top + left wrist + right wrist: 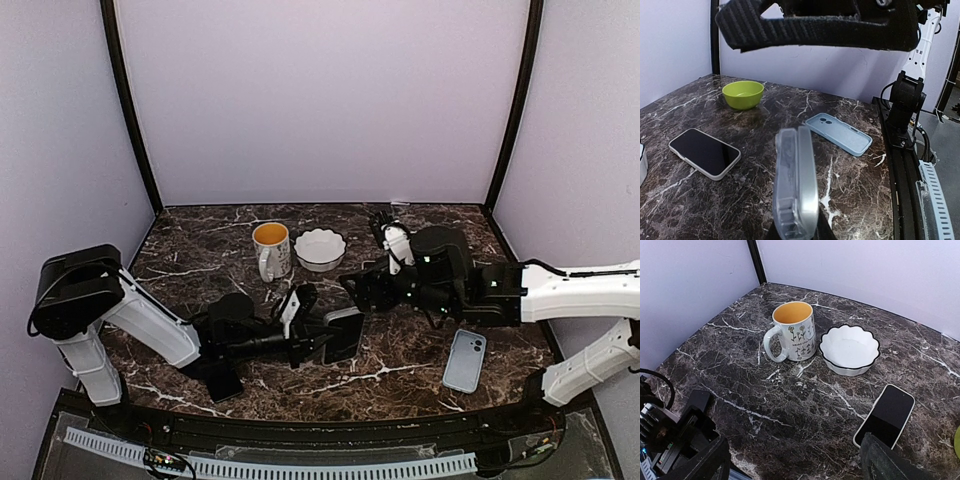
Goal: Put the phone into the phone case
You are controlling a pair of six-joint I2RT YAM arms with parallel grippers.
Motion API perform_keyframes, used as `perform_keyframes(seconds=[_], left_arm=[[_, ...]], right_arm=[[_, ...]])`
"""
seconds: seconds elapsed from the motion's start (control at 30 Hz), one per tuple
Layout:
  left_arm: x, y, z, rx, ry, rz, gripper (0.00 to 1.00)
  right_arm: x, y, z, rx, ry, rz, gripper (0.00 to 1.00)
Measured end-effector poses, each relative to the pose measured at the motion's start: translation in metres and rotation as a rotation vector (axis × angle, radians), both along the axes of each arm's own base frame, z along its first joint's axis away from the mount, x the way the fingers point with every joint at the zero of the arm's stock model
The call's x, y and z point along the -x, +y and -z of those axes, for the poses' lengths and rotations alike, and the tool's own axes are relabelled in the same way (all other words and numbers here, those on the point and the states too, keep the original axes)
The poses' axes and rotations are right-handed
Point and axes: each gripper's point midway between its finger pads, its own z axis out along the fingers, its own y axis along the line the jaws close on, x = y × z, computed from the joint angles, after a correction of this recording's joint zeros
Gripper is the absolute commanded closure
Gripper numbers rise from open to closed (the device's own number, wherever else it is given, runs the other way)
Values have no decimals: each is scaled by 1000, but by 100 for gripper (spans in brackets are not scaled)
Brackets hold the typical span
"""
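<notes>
**Two-arm rig at a dark marble bench (200, 250).**

**Containers.** A mug (792, 330), orange inside, stands upright. Nothing shows in the part of its hollow that can be seen. Just to its right, and apart from it, stands a scalloped white bowl (849, 350) with a black rim and a bare white floor. A green bowl (742, 94), seen whole only from the left wrist, stands beyond the phone, and its hollow is plain green.

**Task items.** The phone (885, 415) lies flat and screen up on the bench, just to the right of the white bowl and free of both arms. The left pincer (325, 342) is clenched on a clear case (796, 185), which it holds upright on its long edge at mid-bench. Whether the case touches the marble cannot be told. A blue case (465, 360) lies flat toward the front right, close to the black rail (892, 170) that edges the bench. The right pincer (358, 290) is released, with its fingers (880, 460) spread wide and one of them near the phone's lower end. It hangs close to the left pincer.

**Edges and room.** Bare marble lies between the phone and the blue case, and between the mug and the left wall. The two pincers crowd the centre. The blue case has open marble on every side except toward the rail.
</notes>
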Motion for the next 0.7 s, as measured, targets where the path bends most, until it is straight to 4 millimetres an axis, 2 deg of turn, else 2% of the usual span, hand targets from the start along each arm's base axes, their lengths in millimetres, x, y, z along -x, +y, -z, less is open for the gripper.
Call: perform_keyframes(seconds=[0.13,0.27,0.33,0.6,0.7], left_arm=[[-2,5,10,20,-10,-27,100],[-4,6,10,43,-13,-38,100],[-4,8,16,34,-4,-45,98],[-7,9,17,41,1,-63,87],[-7,9,17,40,-2,-64,86]], right_arm=[[1,6,25,37,9,1,10],[6,6,58,92,27,-1,10],[4,7,64,98,23,6,10],[-2,13,66,66,-17,41,11],[-2,13,66,57,-25,45,11]])
